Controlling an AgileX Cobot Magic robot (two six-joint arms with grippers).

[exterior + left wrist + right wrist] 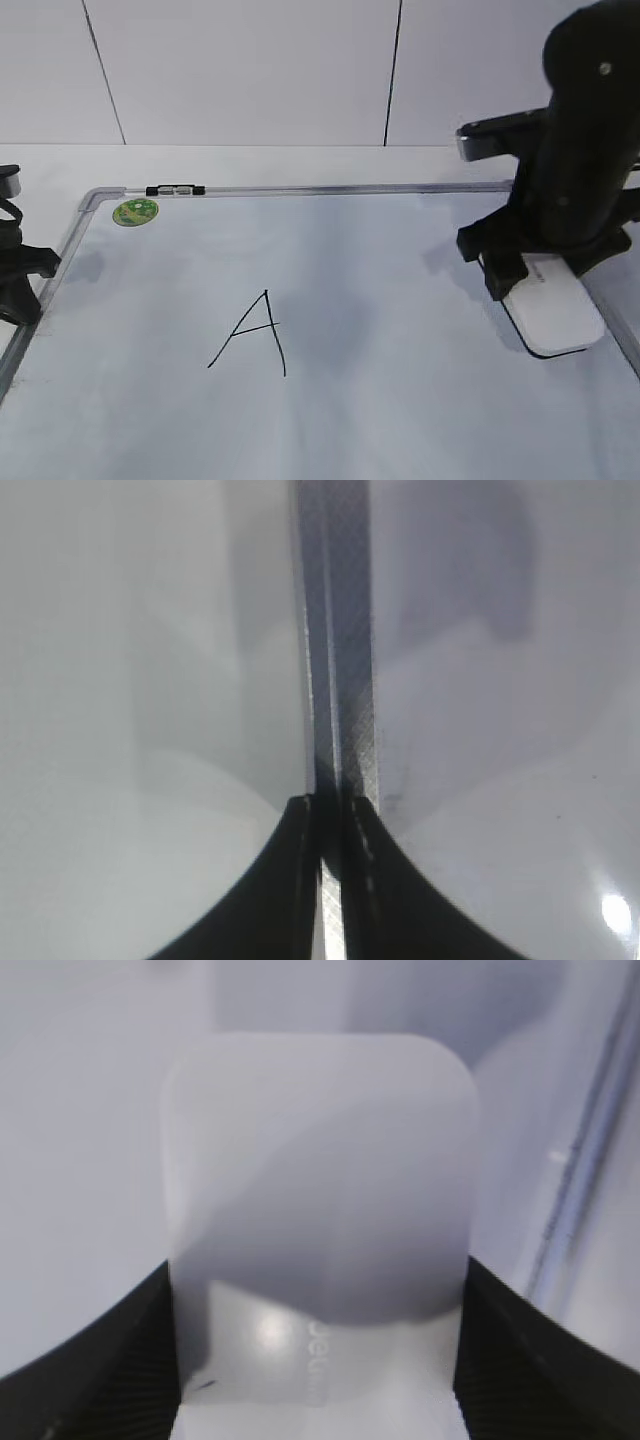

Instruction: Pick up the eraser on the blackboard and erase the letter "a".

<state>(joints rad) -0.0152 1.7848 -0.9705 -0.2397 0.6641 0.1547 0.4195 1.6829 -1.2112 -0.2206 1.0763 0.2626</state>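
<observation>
Eraser (318, 1220) sits clamped between the right gripper (535, 275) pads near the blackboard (400, 400) right edge (only a capital "A" (255, 335) shows); lifting too steeply could tilt it out

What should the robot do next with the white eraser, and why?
Probably move it to the letter and wipe: the right gripper already holds the white rounded plastic eraser, lifted above the white dry-erase board, far from the black capital letter.
</observation>
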